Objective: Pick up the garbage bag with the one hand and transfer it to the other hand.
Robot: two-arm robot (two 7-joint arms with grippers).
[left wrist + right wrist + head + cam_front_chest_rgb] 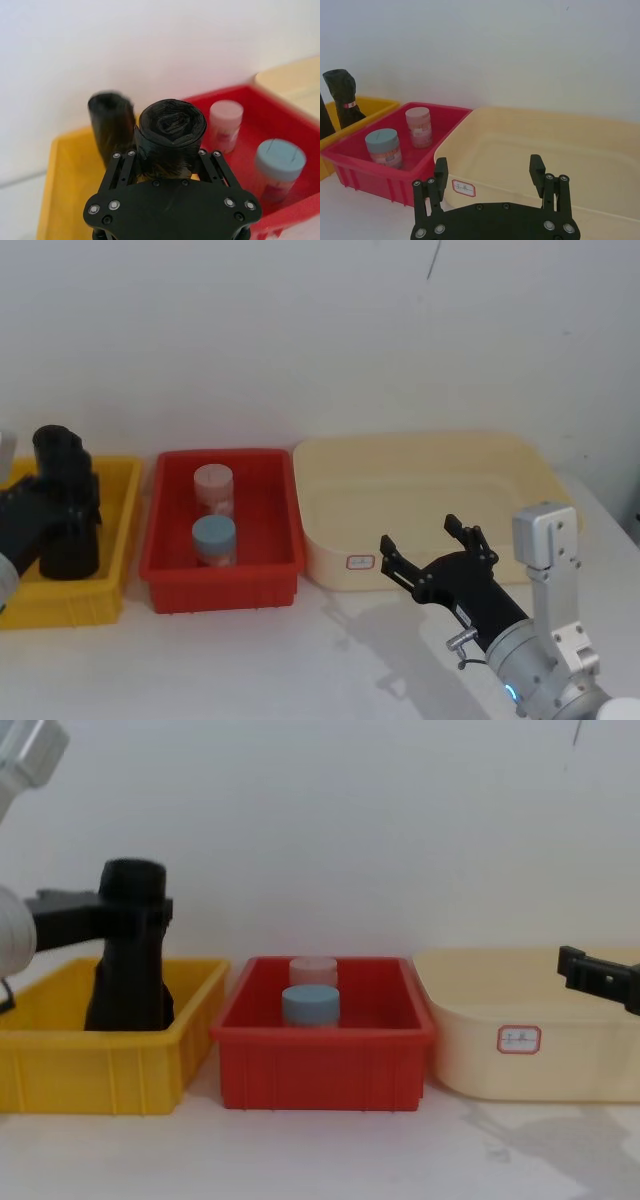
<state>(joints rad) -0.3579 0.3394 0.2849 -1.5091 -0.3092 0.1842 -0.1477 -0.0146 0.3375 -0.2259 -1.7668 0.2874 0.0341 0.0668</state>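
Trouble could be coming: the left gripper (167, 150) is pinching the garbage bag (172, 125) in the yellow bin (100, 1070) (smooth plastic), so it may be slipping out or bumping the other roll (110, 125). The right gripper (420, 533) is hovering, spread wide.

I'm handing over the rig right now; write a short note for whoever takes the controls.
Left tool: shut on the garbage bag near its top; the roll is upright in the yellow bin, beside the other black roll.
Right tool: open, empty, low in front of the cream tub.
Done: grasp. Left: lift the bag out, pass it to the right tool.
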